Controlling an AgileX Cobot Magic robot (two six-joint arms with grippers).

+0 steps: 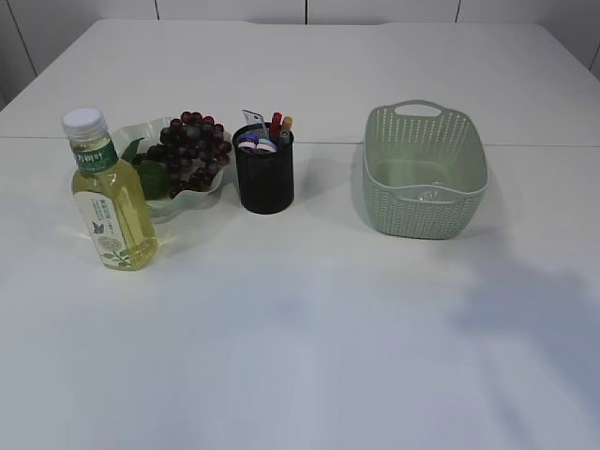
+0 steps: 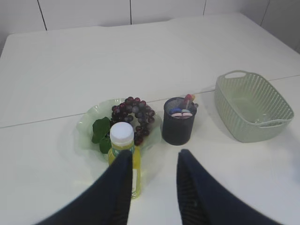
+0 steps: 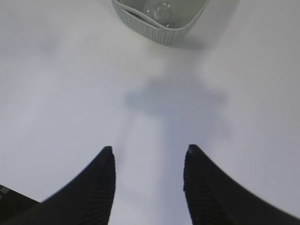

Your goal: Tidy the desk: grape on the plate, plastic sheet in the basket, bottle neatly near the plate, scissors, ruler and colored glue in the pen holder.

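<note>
Standing upright on the white table (image 1: 309,356), the bottle (image 1: 108,192) of yellow liquid with its white cap sits just beside the plate (image 1: 202,192), at about seven o'clock from it in the exterior view. The grape (image 1: 192,150) bunch, dark red with green leaves, lies on that pale green wavy-edged plate. At three o'clock from the plate, just beside it, stands the black pen holder (image 1: 263,178); coloured loops that look like scissor handles, a grey ruler tip and red and orange glue tips stick out of its top, though they are too small to tell apart with certainty. Well apart at three o'clock from the holder is the green basket (image 1: 424,187), its perforated walls upright and handles at both ends. Something clear and crumpled lies on its floor in the right wrist view, probably the plastic sheet (image 3: 159,10).

Neither arm shows in the exterior view. The left gripper (image 2: 154,159) hangs above the table with its two dark fingers parted a moderate way and nothing between them; the bottle stands just beyond its left finger, at eleven o'clock. The right gripper (image 3: 149,154) hovers over bare table, fingers spread wider and holding nothing, with the basket at twelve o'clock from it, well apart.
</note>
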